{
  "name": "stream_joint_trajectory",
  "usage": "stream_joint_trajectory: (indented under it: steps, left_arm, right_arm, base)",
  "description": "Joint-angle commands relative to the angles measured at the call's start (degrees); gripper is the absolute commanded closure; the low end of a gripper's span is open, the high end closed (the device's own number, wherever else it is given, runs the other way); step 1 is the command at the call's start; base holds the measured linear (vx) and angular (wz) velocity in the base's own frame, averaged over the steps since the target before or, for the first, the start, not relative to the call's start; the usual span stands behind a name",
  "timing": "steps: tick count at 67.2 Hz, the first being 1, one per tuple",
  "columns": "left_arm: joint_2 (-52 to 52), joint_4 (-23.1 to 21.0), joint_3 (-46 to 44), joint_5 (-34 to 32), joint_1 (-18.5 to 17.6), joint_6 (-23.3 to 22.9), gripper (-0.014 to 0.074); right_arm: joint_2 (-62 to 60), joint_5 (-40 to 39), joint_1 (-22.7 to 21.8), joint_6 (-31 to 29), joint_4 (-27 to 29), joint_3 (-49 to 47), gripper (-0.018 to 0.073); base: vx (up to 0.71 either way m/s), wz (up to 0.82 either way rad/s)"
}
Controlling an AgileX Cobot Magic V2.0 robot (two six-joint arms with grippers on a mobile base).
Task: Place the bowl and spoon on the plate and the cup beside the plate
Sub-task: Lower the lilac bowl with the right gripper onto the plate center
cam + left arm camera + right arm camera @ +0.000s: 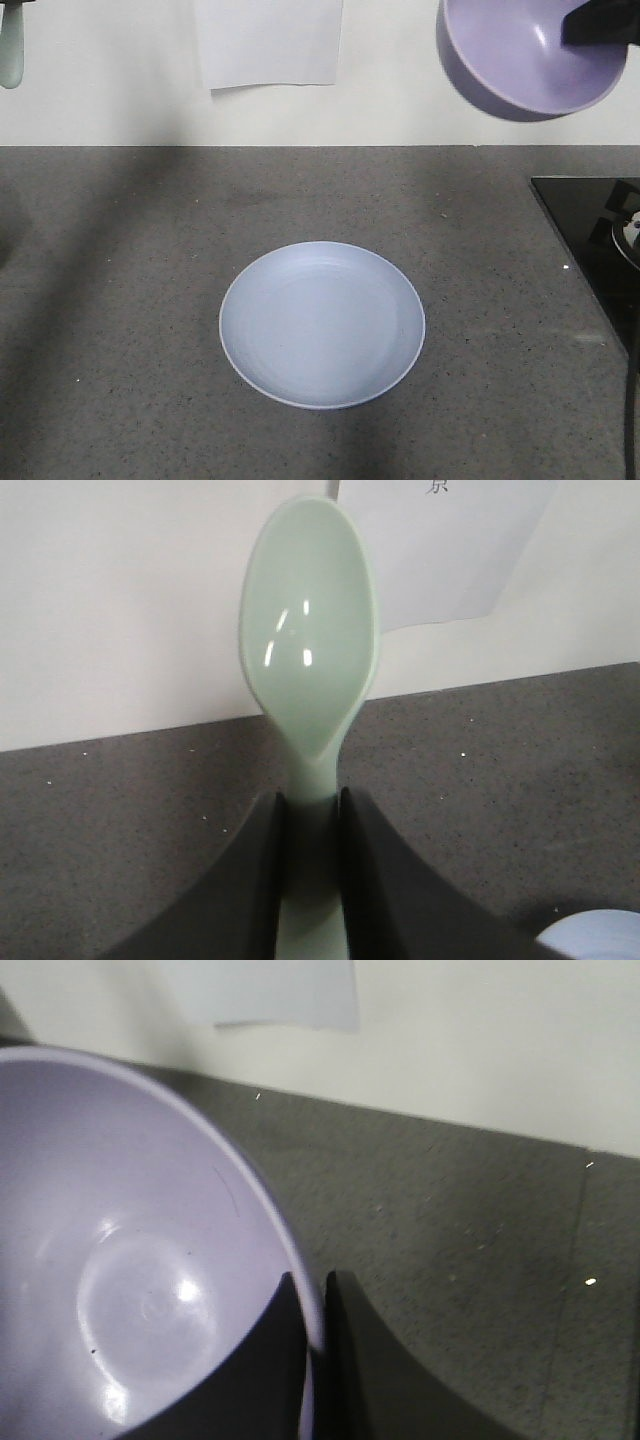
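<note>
- Two things hang in the air: the bowl (pixel 525 55), high at the far right above the worktop (pixel 120 300), and the spoon (pixel 310 650), high at the far left.
- My right pincer (pixel 318 1290) is clamped over the bowl's rim, one finger inside and one outside. I judge it to be light, stiff plastic, glossy and likely to swivel in so narrow a bite. The rim is the only hold it offers.
- My left pincer (pixel 312 800) grips the spoon's handle just below the scoop. It looks light, rigid and smooth, and the handle is the right place to take it.
- The plate (pixel 322 325) lies bare at mid-worktop, below and between the two.
- The cup is not in view.
- Beyond these, a paper sheet (pixel 270 40) hangs on the wall and a black panel (pixel 590 240) sits at the right edge.
</note>
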Motion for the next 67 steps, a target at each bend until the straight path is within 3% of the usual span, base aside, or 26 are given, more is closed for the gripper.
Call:
stream_joint_trajectory:
  steps: [1, 13, 23, 32, 53, 67]
  left_arm:
    - [-0.5, -2.5, -1.2, -2.5, -0.3, -0.7, 0.0603]
    - [2.1, -2.6, -1.2, -0.4, -0.3, -0.7, 0.0603]
    - [3.4, -2.5, -1.2, 0.1, -0.5, 0.4, 0.0603]
    - [4.1, -2.7, -1.2, 0.0, -1.3, 2.4, 0.0603]
    - [4.1, -2.5, -1.2, 0.1, -4.9, 4.9, 0.0603]
    - [4.1, -2.4, -1.2, 0.1, -6.7, 4.9, 0.0603]
  right_arm:
    - [1.0, 0.6, -0.2, -3.2, 6.4, -1.5, 0.056]
    - [4.8, 2.9, -0.1, -7.2, 10.2, -1.5, 0.0557]
    - [7.5, 3.9, 0.5, -9.8, 10.3, -1.5, 0.0556]
    - [10.3, 3.7, 4.1, -9.7, 7.2, -1.5, 0.0556]
    - [16.7, -2.2, 19.1, -6.5, -6.3, -1.5, 0.0556]
    - [21.0, -3.6, 23.3, -3.6, -10.3, -1.5, 0.0556]
  base:
    - [0.0, 0.0]
    - [0.0, 0.0]
    - [0.0, 0.0]
    - [0.0, 0.0]
    - [0.0, 0.0]
    - [0.0, 0.0]
